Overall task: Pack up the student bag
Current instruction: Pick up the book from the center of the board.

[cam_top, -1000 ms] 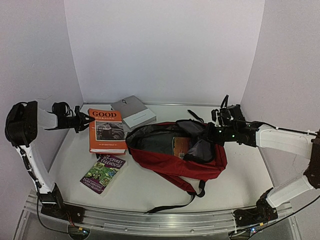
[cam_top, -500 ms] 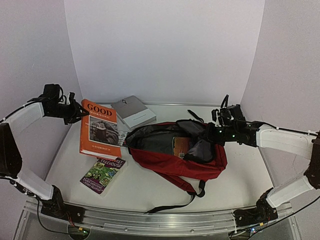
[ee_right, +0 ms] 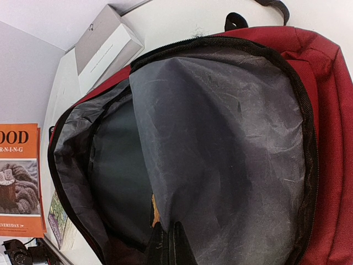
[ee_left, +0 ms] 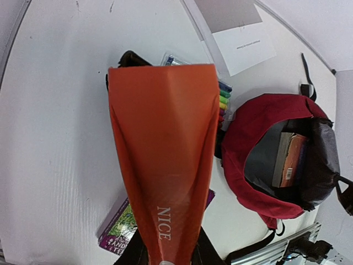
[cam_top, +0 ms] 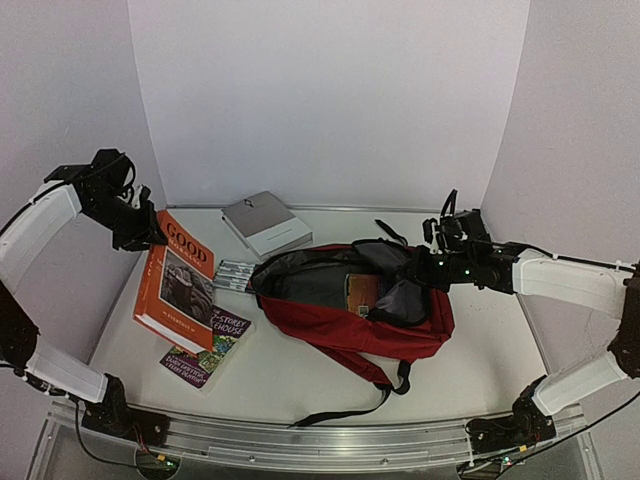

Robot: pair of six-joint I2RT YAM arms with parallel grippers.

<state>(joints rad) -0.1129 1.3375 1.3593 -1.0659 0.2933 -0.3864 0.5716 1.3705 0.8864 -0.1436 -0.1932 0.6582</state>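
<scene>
Left hand [cam_top: 152,232]: clamps tilted orange rectangular book [cam_top: 175,285]. Right hand [cam_top: 428,262]: pinched shut on grey lining of red fabric backpack [cam_top: 400,335].

My overhead view is lit evenly and softly. The white worktop [cam_top: 280,385] is bright, with only faint shadows under the student bag [cam_top: 400,330]. My left wrist view bows straight lines near its edges, and the orange book [ee_left: 165,138], close to the lens, looks slightly soft with a pale sheen. In my right wrist view the bag's interior is dim.
</scene>
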